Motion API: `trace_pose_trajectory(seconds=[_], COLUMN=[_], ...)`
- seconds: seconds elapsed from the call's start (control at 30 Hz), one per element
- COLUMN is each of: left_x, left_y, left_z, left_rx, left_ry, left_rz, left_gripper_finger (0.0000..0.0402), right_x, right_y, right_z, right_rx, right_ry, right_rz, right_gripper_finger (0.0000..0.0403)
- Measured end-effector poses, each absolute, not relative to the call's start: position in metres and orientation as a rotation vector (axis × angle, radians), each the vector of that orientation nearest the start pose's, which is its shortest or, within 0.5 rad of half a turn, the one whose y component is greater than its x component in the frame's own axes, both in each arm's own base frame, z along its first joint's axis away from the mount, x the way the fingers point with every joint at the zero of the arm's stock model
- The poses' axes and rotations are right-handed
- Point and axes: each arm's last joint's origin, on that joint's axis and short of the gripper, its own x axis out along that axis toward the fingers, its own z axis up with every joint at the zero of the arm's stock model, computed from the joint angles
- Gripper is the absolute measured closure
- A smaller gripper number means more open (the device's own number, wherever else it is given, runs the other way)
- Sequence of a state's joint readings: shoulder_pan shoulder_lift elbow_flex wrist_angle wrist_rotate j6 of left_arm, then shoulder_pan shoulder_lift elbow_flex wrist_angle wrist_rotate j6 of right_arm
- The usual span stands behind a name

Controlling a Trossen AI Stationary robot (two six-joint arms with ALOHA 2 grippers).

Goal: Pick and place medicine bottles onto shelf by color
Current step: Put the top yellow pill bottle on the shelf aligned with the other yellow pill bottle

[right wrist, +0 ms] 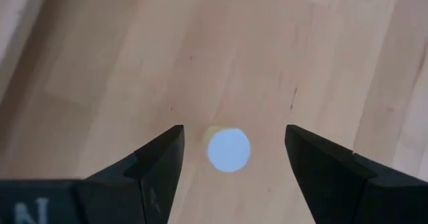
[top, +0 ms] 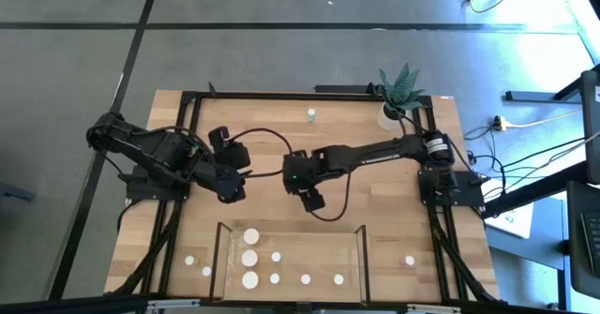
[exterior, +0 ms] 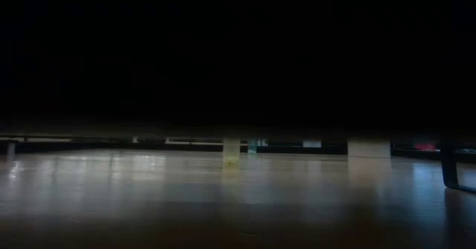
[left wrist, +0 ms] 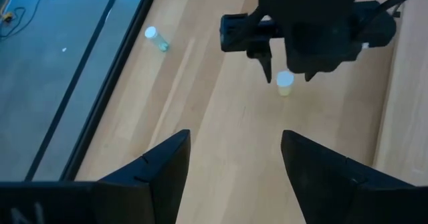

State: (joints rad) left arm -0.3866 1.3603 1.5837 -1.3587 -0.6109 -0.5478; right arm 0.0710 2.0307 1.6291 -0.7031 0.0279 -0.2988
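A small yellowish medicine bottle (right wrist: 229, 149) with a white cap stands upright on the tabletop at mid-table. My right gripper (right wrist: 234, 128) hangs open just above it, pointing steeply down, one finger on either side and both clear of it. In the left wrist view the same bottle (left wrist: 285, 82) shows under my right gripper (left wrist: 289, 63). My left gripper (left wrist: 235, 134) is open and holds nothing, left of centre (top: 234, 186). The shelf (top: 319, 248) lies at the near edge, with several white-capped bottles (top: 249, 257) standing on it.
A greenish bottle (top: 310, 115) stands alone near the far edge. Two small bottles (top: 189, 259) stand left of the shelf and one (top: 410, 261) to its right. A potted plant (top: 399, 94) sits at the far right corner. Bare wood lies between the arms and the shelf.
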Motion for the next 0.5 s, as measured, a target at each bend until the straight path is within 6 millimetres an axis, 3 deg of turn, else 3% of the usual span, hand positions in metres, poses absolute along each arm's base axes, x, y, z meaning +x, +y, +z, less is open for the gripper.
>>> trace_pose_trajectory(seconds=[0.5], left_x=[0.218], left_y=[-0.071], left_z=[0.391], left_rx=[0.046], left_ry=[0.898], left_rz=[0.458], left_gripper_finger=[0.0173], right_x=[0.440], right_y=[0.019], right_z=[0.169], right_rx=[-0.292], right_ry=[1.174], right_rz=[0.274], right_gripper_finger=[0.0142])
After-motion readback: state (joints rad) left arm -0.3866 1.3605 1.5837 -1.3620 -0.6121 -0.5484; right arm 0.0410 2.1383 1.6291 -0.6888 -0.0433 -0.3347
